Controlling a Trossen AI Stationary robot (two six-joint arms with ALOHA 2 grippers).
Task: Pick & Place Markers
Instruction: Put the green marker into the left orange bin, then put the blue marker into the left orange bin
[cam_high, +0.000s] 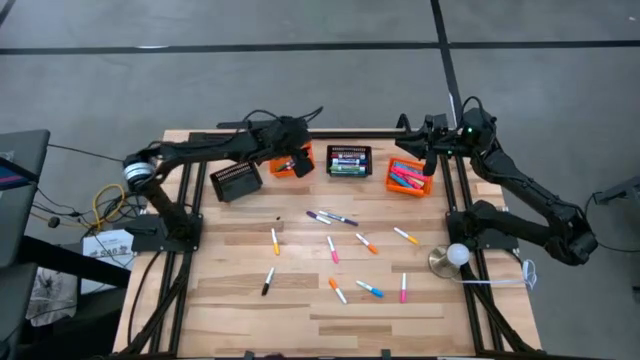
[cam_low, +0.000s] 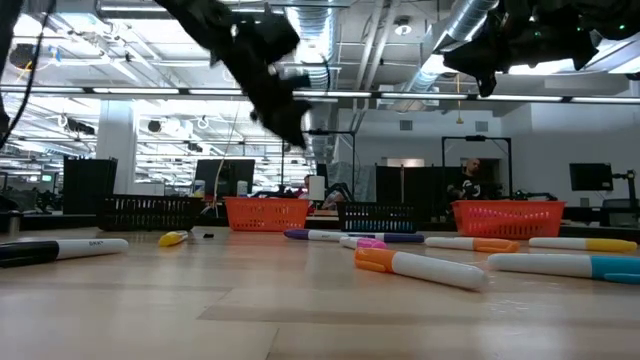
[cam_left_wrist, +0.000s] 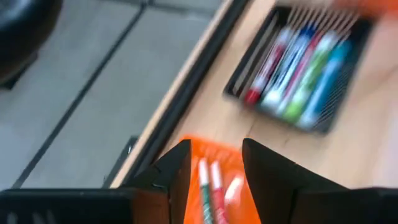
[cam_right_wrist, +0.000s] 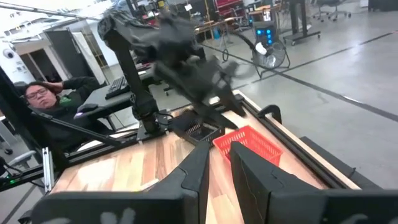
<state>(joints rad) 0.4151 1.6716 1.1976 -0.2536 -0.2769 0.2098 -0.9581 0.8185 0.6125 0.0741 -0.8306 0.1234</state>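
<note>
Here, from my remote seat, I look across a pale wooden slatted table (cam_high: 300, 300). Nearest the front edge, about a dozen short capped markers (cam_high: 333, 249) lie loose on the wood, mostly well apart from each other, in pink, orange, blue, yellow, purple and black. In the low view a white marker with an orange cap (cam_low: 420, 267) lies closest.

Farther back stand four small mesh baskets in a row: a black mesh basket (cam_high: 237, 181), an orange mesh basket (cam_high: 292, 163), a second black mesh basket (cam_high: 349, 161) holding sorted markers, and a second orange mesh basket (cam_high: 408, 177) with pink and blue ones.

My left gripper (cam_left_wrist: 214, 168) hangs just above the first orange basket. Its fingers are parted a little with nothing between them; red and green markers lie in the basket below. My right gripper (cam_right_wrist: 221, 165) waits above the far right of the table, fingers narrow, holding nothing.

I judge the markers light, stiff and smooth, likely to roll or slip. I would pinch one across the middle of its barrel, fingers square to its length.

Beyond the table, a person sits at a desk.
</note>
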